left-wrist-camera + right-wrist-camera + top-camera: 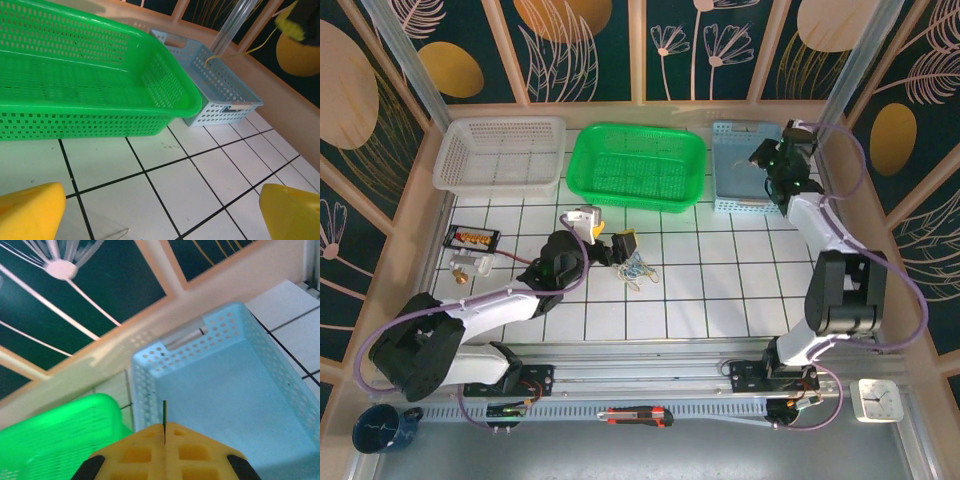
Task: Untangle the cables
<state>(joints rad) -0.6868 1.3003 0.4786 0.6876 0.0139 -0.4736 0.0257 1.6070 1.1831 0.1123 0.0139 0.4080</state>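
Cables point(638, 268): a small tangled heap on the white tiles, just on the near side of the green basket point(582, 170).
My left gripper point(607, 233): jaws spread wide, holding nothing, well above the tiles just left of the heap.
My right gripper point(772, 170): pinched tight on one thin cable point(164, 412), above the blue basket point(740, 205) at far right.

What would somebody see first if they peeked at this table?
The bright green basket at the back middle of the tiled table, between a white basket and a blue basket, grabs the eye first. Next comes the right hand, shut on a thin cable above the blue basket. A small tangle of cables lies mid-table beside the open left hand.
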